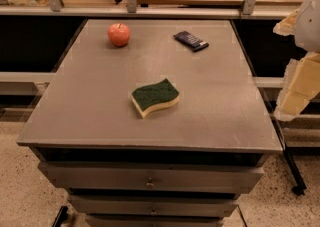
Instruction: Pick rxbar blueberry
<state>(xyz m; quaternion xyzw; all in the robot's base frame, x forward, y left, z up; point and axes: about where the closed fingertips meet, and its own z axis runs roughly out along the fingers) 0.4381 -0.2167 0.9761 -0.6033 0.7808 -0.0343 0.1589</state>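
Camera view: rxbar blueberry (191, 40) far edge; tool (296, 93) beyond right edge.

The one camera looks down from above and in front of the grey cabinet top (100, 101), tilted forward, so the drawer fronts (150, 177) fill the bottom of the frame and a far rail (150, 12) runs along the top. It stands fairly near: the top nearly spans the frame, with floor (20, 196) at the lower corners. The gripper (298, 88) intrudes at the right edge, mid-height.
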